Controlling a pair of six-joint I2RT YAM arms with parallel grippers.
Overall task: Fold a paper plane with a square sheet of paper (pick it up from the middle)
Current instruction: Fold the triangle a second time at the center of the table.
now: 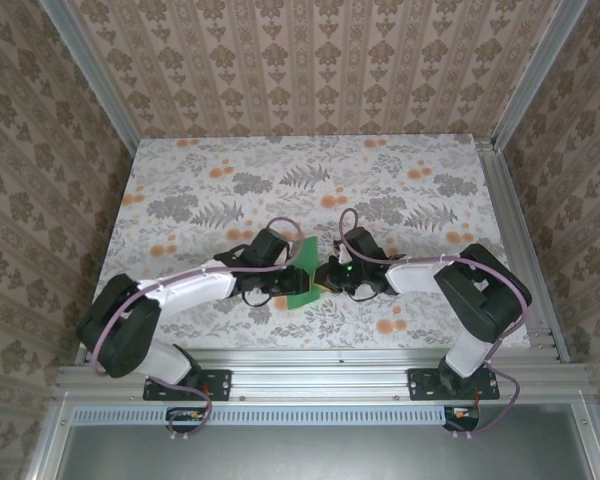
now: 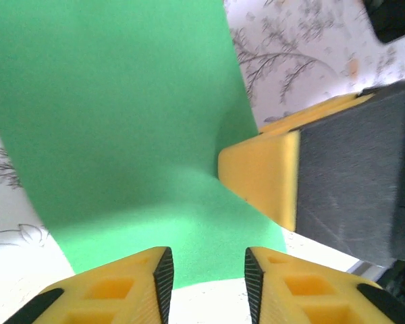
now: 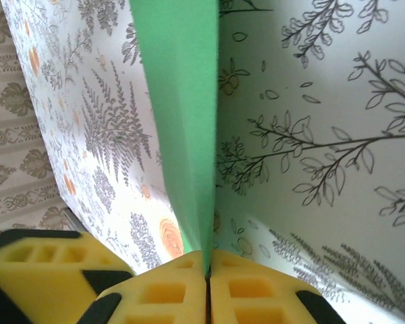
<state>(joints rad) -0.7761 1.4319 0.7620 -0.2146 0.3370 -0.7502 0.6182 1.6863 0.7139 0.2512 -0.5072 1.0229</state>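
At the centre of the floral table (image 1: 410, 200): the square sheet of paper (image 1: 302, 285), bright green, curling upward. Pinched tight on its right edge, the right gripper (image 3: 207, 270), fingertips pressed together. Over its left part, the left gripper (image 2: 206, 277), fingers parted, grasping nothing.

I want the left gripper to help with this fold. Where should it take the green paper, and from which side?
Probably the free edge facing the left gripper, coming in from the left. The right gripper pinches the green paper at its right edge, and the sheet bows upward between them.
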